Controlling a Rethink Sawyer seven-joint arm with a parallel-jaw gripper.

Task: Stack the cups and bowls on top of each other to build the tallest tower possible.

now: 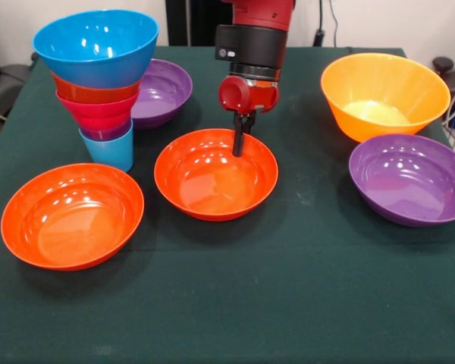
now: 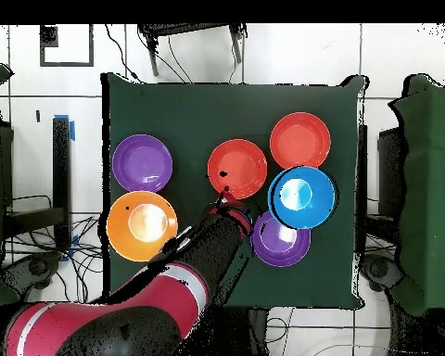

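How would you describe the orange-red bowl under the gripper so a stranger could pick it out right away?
Find the tower of nested cups and bowls on the green table. Two wide orange-red bowls sit beside it. The one meant is the middle bowl, the only one with the gripper hanging over its rim; the other bowl sits apart, nearer the table's edge.

We find no text, label, brand, number or sign that we can read in either view. The bowls, the cups and the green table cloth (image 1: 303, 303) carry no print. The robot arm (image 1: 252, 45) shows no lettering that we can make out.
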